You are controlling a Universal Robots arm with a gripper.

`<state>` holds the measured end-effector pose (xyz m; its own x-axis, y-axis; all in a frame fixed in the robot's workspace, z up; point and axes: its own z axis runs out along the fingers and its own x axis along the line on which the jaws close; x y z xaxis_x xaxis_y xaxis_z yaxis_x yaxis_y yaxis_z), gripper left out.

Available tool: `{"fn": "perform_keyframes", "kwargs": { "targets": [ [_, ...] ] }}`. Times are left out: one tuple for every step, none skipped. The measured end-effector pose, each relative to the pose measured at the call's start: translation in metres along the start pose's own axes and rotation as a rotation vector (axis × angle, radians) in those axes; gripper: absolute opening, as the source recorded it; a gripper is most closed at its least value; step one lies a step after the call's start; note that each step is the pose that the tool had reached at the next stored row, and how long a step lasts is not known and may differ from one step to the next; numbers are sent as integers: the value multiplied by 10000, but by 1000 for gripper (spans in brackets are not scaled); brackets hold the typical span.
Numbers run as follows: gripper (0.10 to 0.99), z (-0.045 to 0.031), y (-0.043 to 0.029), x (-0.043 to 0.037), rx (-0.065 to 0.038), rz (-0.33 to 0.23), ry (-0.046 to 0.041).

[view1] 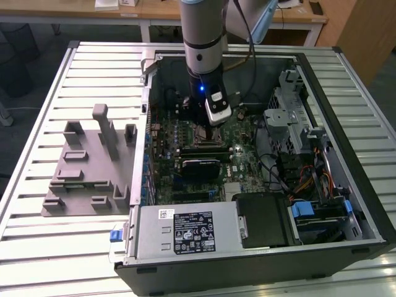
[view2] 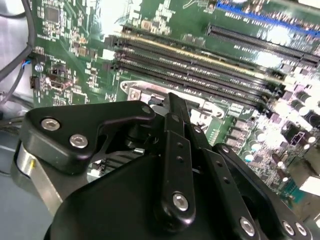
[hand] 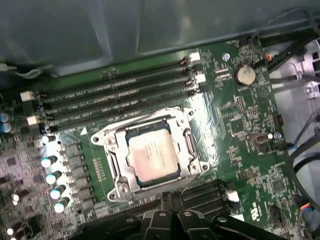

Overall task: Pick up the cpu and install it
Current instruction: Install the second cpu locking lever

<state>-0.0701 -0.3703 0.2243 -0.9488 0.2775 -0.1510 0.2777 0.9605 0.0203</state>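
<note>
The cpu point(hand: 152, 157), a small square chip with a silvery top, lies flat inside the metal-framed socket point(hand: 112, 172) on the green motherboard. My gripper point(hand: 169, 197) hangs just off one edge of that socket, its black fingers pressed together with nothing between them. In the second wrist view the gripper point(view2: 172, 100) points down at the socket frame point(view2: 137, 92) beside the memory slots. In the exterior view the arm reaches down into the open computer case, with the gripper point(view1: 204, 124) low over the board's middle.
The open case point(view1: 260, 260) lies on a slatted white table. A grey plastic tray point(view1: 86, 173) with upright pegs sits at the exterior view's left. Memory slots point(hand: 115, 95), capacitors point(hand: 50, 177), cables point(view1: 278, 167) and a drive cage point(view1: 291, 117) surround the socket.
</note>
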Motion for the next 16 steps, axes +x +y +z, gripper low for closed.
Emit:
{"fn": "perform_keyframes", "kwargs": {
  "targets": [
    [106,0,-13,-4,-1,0,0],
    [106,1,-25,-7,0,0,0],
    [106,1,-36,-10,-3,0,0],
    [106,1,-43,-12,-12,2,3],
    [106,1,-48,-11,-23,3,6],
    [106,0,-53,-8,-34,5,9],
    [106,0,-58,-4,-66,6,19],
    [106,0,-64,-1,-125,4,36],
    [106,0,-70,3,-157,0,45],
    [106,-1,-74,8,-157,-3,45],
    [106,-1,-78,9,-168,-7,49],
    [106,-1,-81,11,-179,-8,51],
    [106,-2,-82,13,-180,-9,51],
    [106,-2,-82,13,-180,-10,52],
    [106,-2,-82,13,-180,-10,51],
    [106,-2,-82,13,-180,-10,52]
  ]
}}
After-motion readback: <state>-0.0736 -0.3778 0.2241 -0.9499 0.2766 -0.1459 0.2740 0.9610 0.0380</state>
